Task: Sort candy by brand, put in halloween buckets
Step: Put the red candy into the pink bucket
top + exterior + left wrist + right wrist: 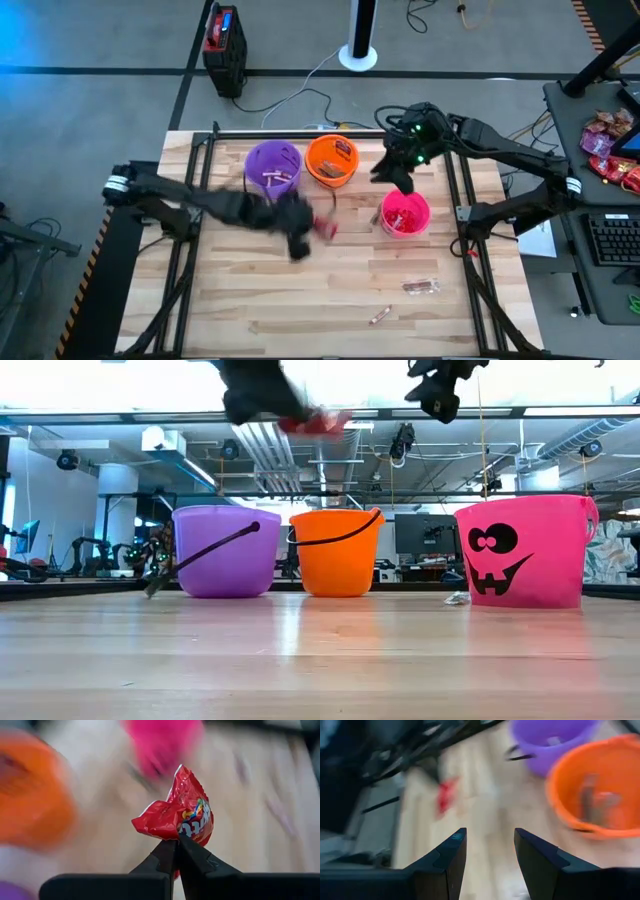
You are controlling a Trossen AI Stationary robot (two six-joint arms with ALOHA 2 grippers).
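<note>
Closed tight on a red candy packet (pixel 180 815), the jaws of the left gripper (pixel 312 232), with the crumpled wrapper standing up from the fingertips (pixel 170 855). Raised above the middle of the table (pixel 250 300), between the purple bucket (pixel 272 166) and the pink bucket (pixel 405 213), a little nearer to the purple one. In the low view, same packet seen high above the wood, over the gap between purple and orange.

Spread apart and holding nothing, the jaws of the right gripper (pixel 398 178). Hanging in the air near the far edge of the table, between the orange bucket (pixel 332 159) and the pink bucket, just beside the far rim of the pink one.

Three buckets set in a row along the far side: purple and orange touching or almost touching, pink apart from them, closer to the right edge. Some candy already inside each: pale sticks in the purple, brownish bars in the orange, red packets in the pink.

Two sweets left on the wood near the front right corner: a brownish bar (pixel 421 287) and, closer to the front edge, a thin stick (pixel 380 315). Well apart from all buckets, both of them.
</note>
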